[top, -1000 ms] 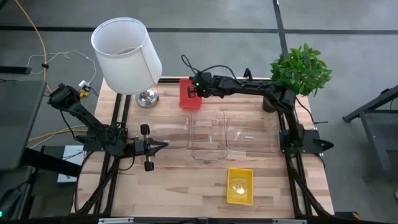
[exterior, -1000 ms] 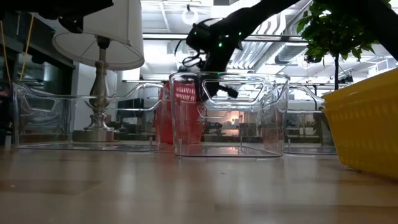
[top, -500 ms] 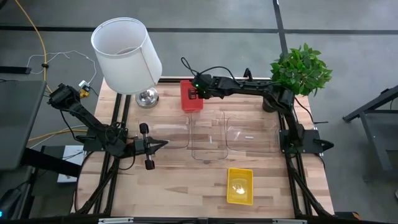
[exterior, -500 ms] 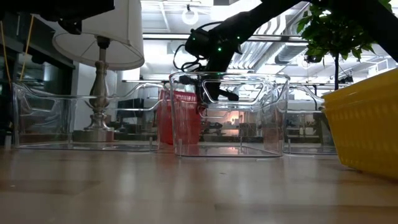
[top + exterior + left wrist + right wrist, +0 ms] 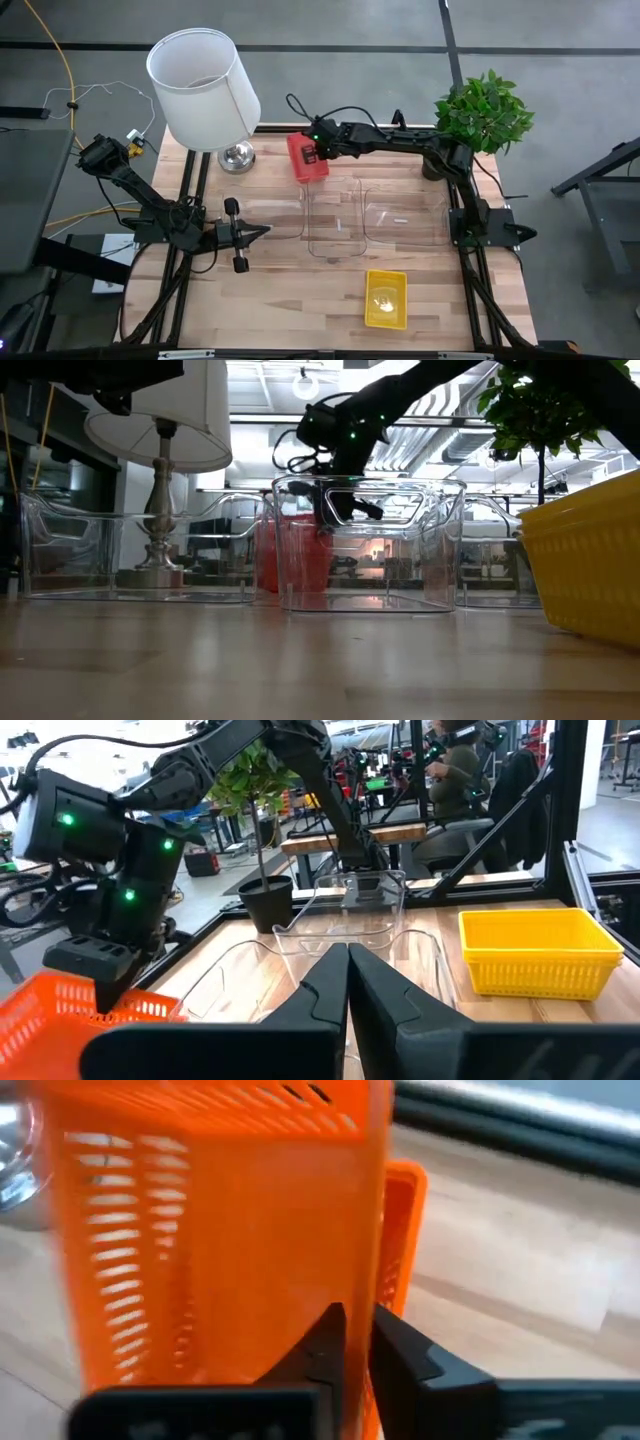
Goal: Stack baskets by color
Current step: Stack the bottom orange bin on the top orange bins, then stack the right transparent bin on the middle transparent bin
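Observation:
A red basket (image 5: pixel 305 160) stands skewed at the far middle of the table, beside the lamp base; the right wrist view shows it as an orange perforated wall (image 5: pixel 200 1250). My right gripper (image 5: pixel 319 151) reaches over it from the right and is starting to open. A yellow basket (image 5: pixel 386 297) sits flat on the table near the front edge. Three clear bins (image 5: pixel 335 218) stand in a row across the middle. My left gripper (image 5: pixel 264 232) is shut and empty. It points level at the leftmost bin. My right gripper straddles one side wall of the red basket at its rim (image 5: pixel 373 1295), one finger (image 5: pixel 325 1342) inside the basket and the other outside. The fingers slant down from the table's right. The basket hangs tilted, and its lower part reaches table level (image 5: pixel 290 585).
A lamp with a white shade (image 5: pixel 205 88) stands at the far left. A potted plant (image 5: pixel 483 110) stands at the far right. In the low view the middle clear bin (image 5: pixel 370 540) stands in front of the red basket. Bare wood shows at the near left.
My right gripper has rolled its wrist and stayed in place. The red basket has turned with it from square to the table to skewed. In the low view the basket's top edge has sunk.

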`<state>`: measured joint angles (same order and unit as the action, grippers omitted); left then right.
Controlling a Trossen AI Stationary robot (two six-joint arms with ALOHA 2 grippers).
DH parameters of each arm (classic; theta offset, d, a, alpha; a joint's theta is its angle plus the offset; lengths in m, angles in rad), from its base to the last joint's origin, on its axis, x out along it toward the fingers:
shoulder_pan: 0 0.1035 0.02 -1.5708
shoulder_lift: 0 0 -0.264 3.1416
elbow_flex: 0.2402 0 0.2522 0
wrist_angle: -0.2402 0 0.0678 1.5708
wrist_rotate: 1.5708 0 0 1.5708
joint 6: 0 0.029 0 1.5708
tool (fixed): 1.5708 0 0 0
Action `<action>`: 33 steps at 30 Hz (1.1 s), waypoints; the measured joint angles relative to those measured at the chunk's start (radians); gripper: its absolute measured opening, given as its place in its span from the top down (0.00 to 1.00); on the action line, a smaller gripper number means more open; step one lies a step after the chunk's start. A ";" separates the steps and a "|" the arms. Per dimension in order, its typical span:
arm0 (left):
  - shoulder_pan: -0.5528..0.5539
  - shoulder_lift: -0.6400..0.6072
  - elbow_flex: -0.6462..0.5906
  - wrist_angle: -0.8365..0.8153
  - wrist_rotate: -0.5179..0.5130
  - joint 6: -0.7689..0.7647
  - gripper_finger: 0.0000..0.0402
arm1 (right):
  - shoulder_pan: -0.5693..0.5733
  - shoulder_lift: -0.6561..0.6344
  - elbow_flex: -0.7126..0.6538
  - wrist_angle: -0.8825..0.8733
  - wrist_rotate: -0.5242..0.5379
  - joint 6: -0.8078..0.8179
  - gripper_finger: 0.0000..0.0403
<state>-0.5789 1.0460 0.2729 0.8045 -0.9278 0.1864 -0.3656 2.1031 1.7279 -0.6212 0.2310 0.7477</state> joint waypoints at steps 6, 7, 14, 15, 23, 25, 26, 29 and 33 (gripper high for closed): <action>0.000 0.000 0.000 0.000 0.000 0.000 1.00 | 0.030 -0.001 0.096 -0.082 0.082 -0.100 0.70; 0.000 0.000 0.000 0.000 0.000 0.000 1.00 | 0.035 -0.001 0.119 -0.112 0.091 -0.121 0.67; 0.000 0.000 0.000 0.000 0.000 0.000 1.00 | 0.077 -0.001 0.294 -0.394 0.124 -0.283 0.49; 0.000 0.000 0.000 0.000 0.000 0.000 1.00 | 0.089 -0.002 0.310 -0.443 0.149 -0.301 0.48; 0.000 0.000 0.000 0.000 0.000 -0.013 1.00 | 0.197 -0.002 0.282 -0.858 0.364 -0.359 0.47; 0.000 0.000 0.000 -0.001 0.000 -0.024 1.00 | 0.218 -0.002 0.259 -0.936 0.369 -0.342 0.47; 0.000 0.000 0.000 -0.001 0.000 -0.027 1.00 | 0.228 -0.008 0.240 -0.948 0.380 -0.333 0.48; -0.006 0.000 0.000 -0.001 0.000 -0.030 1.00 | 0.260 -0.071 0.148 -0.931 0.382 -0.329 0.49; -0.025 0.000 0.000 -0.001 0.000 -0.026 1.00 | 0.310 -0.223 -0.025 -0.861 0.385 -0.278 0.50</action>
<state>-0.6035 1.0458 0.2726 0.8040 -0.9276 0.1600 -0.0560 1.8799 1.7025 -1.4820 0.6159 0.4699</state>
